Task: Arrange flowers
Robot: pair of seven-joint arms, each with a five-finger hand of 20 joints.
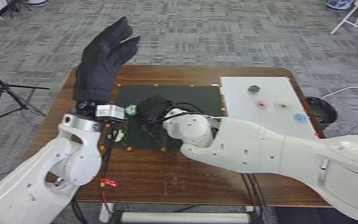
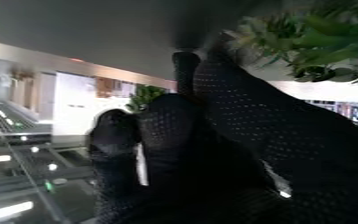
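In the head view, the right hand [image 1: 154, 108] was low over the dark mat [image 1: 191, 94], nearer the mat's left edge than its right. To its right a strip of mat ran up to the white board [image 1: 278, 89]; ahead of it lay more mat, then the brown table's [image 1: 180, 73] far edge. On its left the room was tighter — the left arm [image 1: 72, 146] came in close there, along the mat's left edge.

As for that right hand, it was about half open, but whether it held anything, I could not tell. A small pale-green thing [image 1: 131, 109] was just beside it on the left. In the right wrist view, leafy greenery [image 2: 322, 42] was near the glove, with a smaller green clump [image 2: 145, 96] farther off.

Well to the hand's right, on the board, lay a dark green piece [image 1: 254, 89], a pink flower [image 1: 262, 104], a pale piece [image 1: 283, 105] and a blue flower [image 1: 301, 117].

The left hand [image 1: 103, 65] was raised, left of the right one — its fingers partly curled and a little apart.
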